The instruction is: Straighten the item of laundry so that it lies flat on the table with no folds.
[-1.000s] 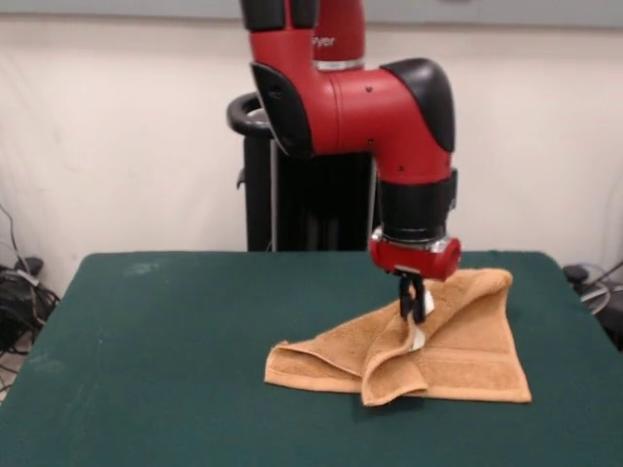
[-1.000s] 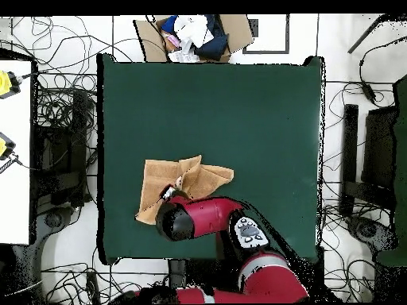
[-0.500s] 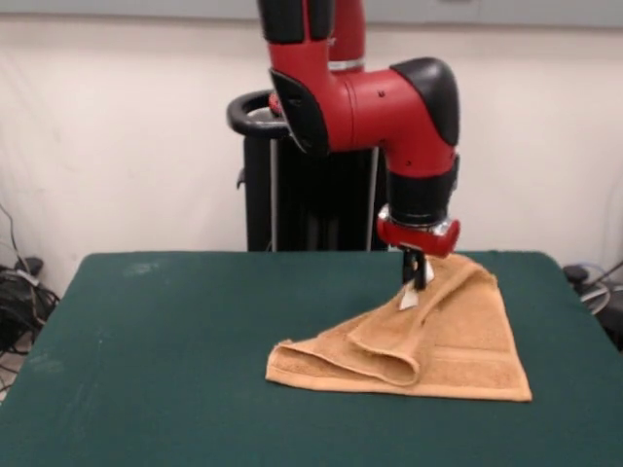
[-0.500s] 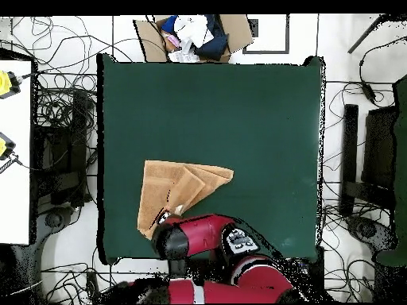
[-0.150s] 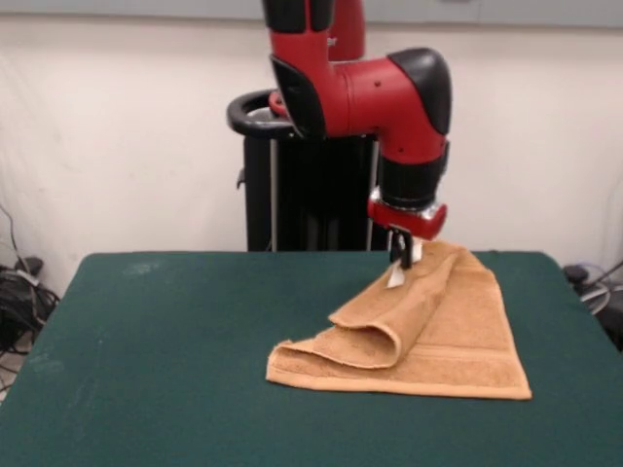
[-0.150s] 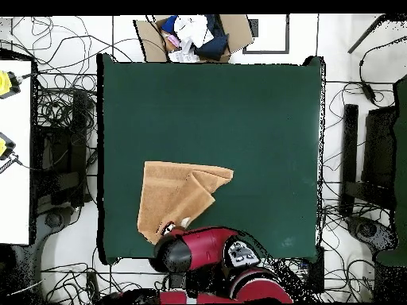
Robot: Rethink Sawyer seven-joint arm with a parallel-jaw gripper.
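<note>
Unfolding step: gripper [image 5: 400, 259] fingers pinching a lifted flap of the towel [image 5: 438, 336], peeling it back.
Next move: carry flap outward, lay it flat on the table [image 5: 165, 341].

The arm [image 5: 360, 92] is glossy red with black parts. Its thick horizontal link is a rounded red barrel, capped at one end by a black oval cover and at the elbow end by a black dome-shaped cap. A few small dark screw holes dot the red shell. White lettering shows partly on the red upright link near the top. Below the elbow sits a black cylindrical wrist section, then a red flange ring with a thin silver band. From above, the arm [image 6: 199, 250] shows a black round joint cap and a grey-white control pad on the red shell.
</note>
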